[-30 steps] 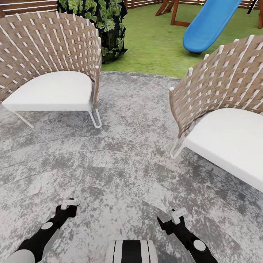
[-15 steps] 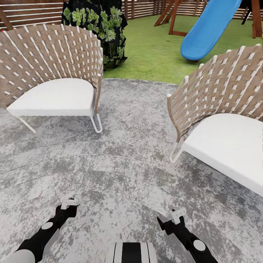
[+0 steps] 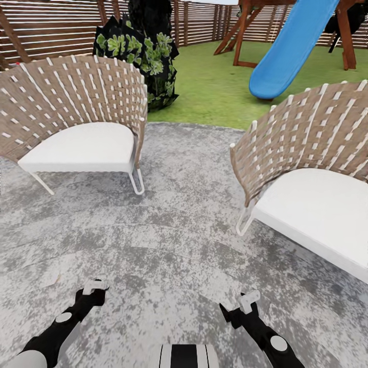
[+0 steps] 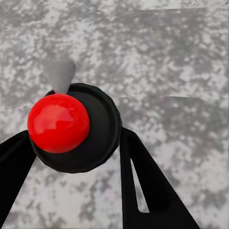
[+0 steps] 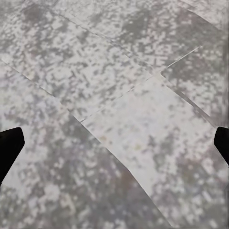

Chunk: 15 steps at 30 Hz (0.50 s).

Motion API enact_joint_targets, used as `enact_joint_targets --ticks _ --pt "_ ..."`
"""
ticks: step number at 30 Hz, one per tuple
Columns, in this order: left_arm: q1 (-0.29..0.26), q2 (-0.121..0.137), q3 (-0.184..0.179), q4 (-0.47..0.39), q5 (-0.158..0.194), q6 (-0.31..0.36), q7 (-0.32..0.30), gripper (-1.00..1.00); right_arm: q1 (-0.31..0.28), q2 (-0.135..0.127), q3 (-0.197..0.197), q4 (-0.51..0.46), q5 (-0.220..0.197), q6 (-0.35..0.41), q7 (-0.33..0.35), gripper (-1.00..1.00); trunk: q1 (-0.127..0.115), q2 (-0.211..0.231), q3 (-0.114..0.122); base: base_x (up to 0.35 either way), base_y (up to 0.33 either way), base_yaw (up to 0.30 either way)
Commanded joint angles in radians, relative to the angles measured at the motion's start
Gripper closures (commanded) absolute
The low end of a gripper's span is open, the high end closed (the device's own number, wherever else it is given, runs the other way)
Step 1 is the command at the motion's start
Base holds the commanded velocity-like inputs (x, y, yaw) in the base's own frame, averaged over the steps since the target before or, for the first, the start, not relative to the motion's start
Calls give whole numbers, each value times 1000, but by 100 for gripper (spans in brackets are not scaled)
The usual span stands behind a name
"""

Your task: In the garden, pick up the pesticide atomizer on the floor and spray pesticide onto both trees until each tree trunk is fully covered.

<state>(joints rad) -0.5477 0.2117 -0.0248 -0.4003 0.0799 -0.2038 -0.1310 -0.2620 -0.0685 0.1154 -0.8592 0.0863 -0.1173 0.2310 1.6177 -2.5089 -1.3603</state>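
Jaws of your left gripper [image 3: 95,286] are clamping what looks like the atomizer [image 4: 59,123]: glossy red ball cap, round black body, grey cone nozzle. Right gripper [image 3: 249,300] is hanging spread open, empty. You're standing on mottled grey paving [image 3: 179,240]. Be steering between woven wicker chair [image 3: 76,97] and its twin [image 3: 312,133] towards the lawn [image 3: 214,87], hunting dark leafy trunks.

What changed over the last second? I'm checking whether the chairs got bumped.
Only the camera moved: it tilted up, so the whole picture slid down and more of the fence and slide show. The left chair and right chair kept their places on the paving. The left pincer and right pincer stayed low.
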Motion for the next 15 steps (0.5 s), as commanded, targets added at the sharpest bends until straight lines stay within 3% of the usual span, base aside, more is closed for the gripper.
enact_joint_targets --ticks 1,11,15 --pt "0 -5 17 2 8 1 -5 100 1 -1 1 6 12 -5 -2 -100 -1 0 5 0 0 0" --pt "40 -9 20 19 9 3 -4 100 2 1 4 193 13 -16 -1 -100 -5 2 59 0 0 0" --pt "73 -12 20 39 9 -4 -4 100 3 0 3 304 12 -67 -1 -100 -7 3 81 0 0 0"
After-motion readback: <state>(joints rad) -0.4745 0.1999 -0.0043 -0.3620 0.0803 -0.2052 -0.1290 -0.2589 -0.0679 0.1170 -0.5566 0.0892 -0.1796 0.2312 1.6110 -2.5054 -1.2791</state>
